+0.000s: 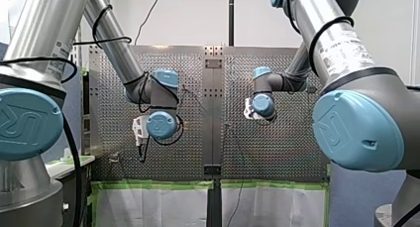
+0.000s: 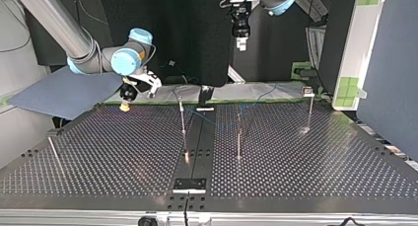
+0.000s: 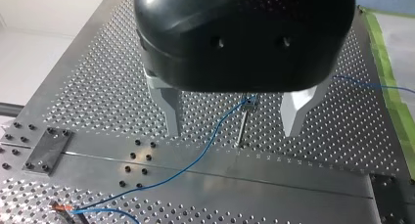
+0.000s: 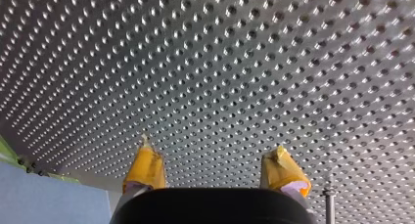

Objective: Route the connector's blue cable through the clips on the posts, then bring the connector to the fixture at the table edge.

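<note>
In the left wrist view my left gripper (image 3: 234, 121) hangs open above a thin post (image 3: 241, 128) that stands between its metal fingers (image 3: 169, 106). The blue cable (image 3: 195, 158) passes the clip (image 3: 251, 102) on that post and runs across the table to a small orange-tipped connector (image 3: 61, 208). In the top view my left gripper (image 2: 240, 38) is high over the far edge, and the blue cable (image 2: 259, 98) lies along that edge. My right gripper (image 4: 214, 172) is open with nothing between its yellow pads (image 4: 144, 168). It hovers over the table's far left corner (image 2: 125, 105).
Several thin posts stand on the perforated table (image 2: 305, 162): two near the middle (image 2: 183, 122) (image 2: 239, 137), one at the top view's right (image 2: 309, 112), one leaning at its left (image 2: 53, 149). A bolted plate (image 2: 190, 185) sits at the near edge, another plate (image 3: 46, 148) beside the cable.
</note>
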